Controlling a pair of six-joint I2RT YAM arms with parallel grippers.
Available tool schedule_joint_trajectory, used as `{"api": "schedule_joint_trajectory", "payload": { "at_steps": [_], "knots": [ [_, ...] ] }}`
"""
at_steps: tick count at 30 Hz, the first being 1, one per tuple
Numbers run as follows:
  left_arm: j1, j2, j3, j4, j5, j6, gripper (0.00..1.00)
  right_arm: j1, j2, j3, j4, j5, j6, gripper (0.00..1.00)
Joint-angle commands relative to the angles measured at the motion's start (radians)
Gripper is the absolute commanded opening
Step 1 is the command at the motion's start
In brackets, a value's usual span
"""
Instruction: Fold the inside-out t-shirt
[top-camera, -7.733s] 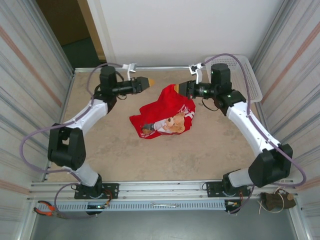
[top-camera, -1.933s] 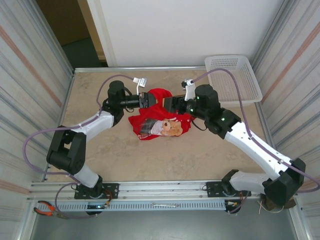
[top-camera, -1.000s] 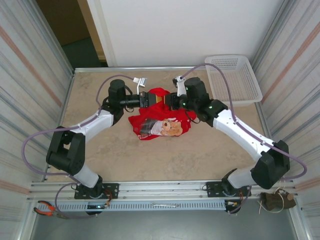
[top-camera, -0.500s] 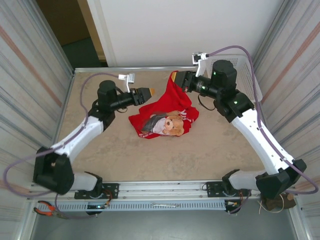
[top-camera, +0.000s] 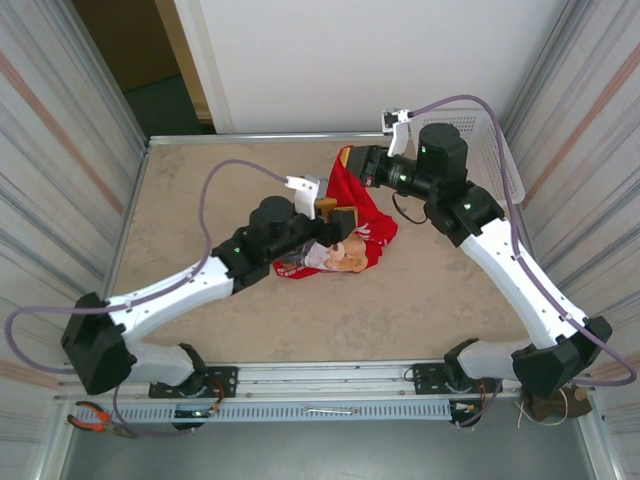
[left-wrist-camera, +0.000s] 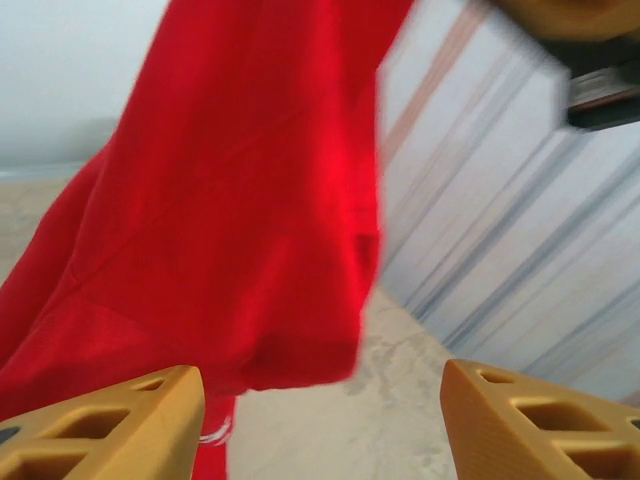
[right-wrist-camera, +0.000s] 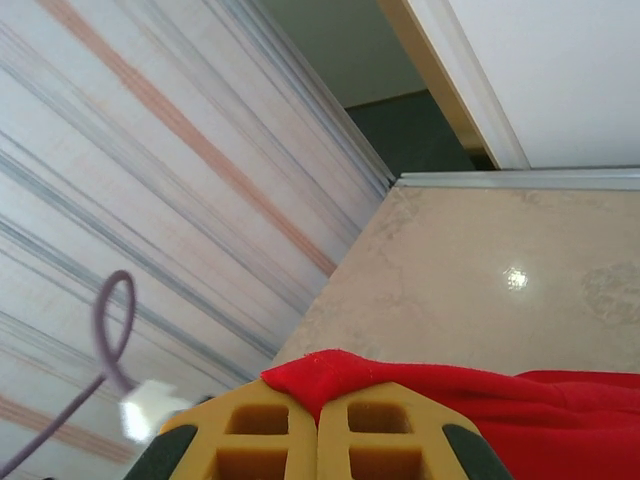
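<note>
T-shirt (top-camera: 356, 196) hung from clamped right tool (right-wrist-camera: 318, 412), spread left tool (left-wrist-camera: 320, 385) — just beside

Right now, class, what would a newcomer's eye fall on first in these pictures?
The bright red t-shirt in the middle of the beige table grabs the eye, a small printed graphic showing on its near part. The right gripper is shut on its far edge, holding it up, while the left gripper stands open facing the hanging cloth.
</note>
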Motion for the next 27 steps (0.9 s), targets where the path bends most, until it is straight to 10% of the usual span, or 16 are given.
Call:
{"api": "schedule_joint_trajectory", "payload": {
  "at_steps": [1,7,13,20,27],
  "knots": [
    [0.002,0.038,0.068,0.091,-0.082,0.035,0.66,0.013,-0.004,-0.006,0.021,0.022,0.019,0.0],
    [0.043,0.091,0.079,0.069,-0.118,-0.029,0.61,0.011,-0.007,-0.015,0.021,0.03,0.022,0.0],
    [0.264,0.083,-0.085,0.318,0.306,-0.221,0.0,-0.091,-0.028,-0.096,0.004,0.089,0.036,0.0],
    [0.422,0.211,-0.051,0.736,1.051,-0.535,0.0,-0.136,0.063,-0.284,0.1,0.098,0.07,0.0],
    [0.424,0.339,0.036,1.17,1.202,-0.913,0.0,-0.127,0.194,-0.344,0.126,0.073,0.075,0.0]
  ]
}}
